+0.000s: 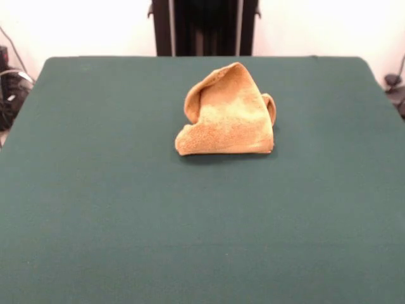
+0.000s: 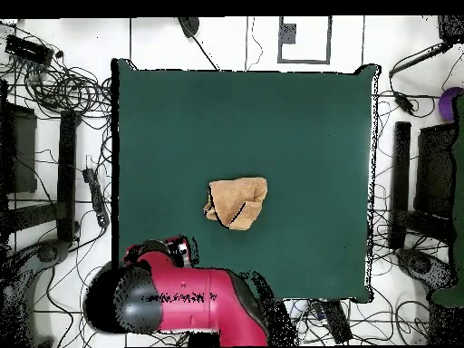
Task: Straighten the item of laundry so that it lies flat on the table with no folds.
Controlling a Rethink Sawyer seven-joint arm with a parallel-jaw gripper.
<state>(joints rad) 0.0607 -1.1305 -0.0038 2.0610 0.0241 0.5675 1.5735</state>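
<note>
The golden-orange towel point(image 1: 226, 114) lies crumpled on the dark green table point(image 1: 95, 202), a little beyond the middle. It is folded over itself into a rough triangle with a raised peak and a curled flap on each side. In the overhead view the towel point(image 2: 236, 201) sits near the middle of the table point(image 2: 308, 118). The red and black arm point(image 2: 195, 304) is drawn back over its base. Its end, with the gripper point(image 2: 174, 250), is at the table's bottom-left edge, well apart from the towel. The front view does not show the gripper.
The black pedestal point(image 1: 204, 26) stands behind the table's far edge. Cables and equipment point(image 2: 54, 91) lie on the floor around the table, and black stands point(image 2: 433, 181) are at its right side. Cables point(image 1: 9, 88) show at the front view's left edge.
</note>
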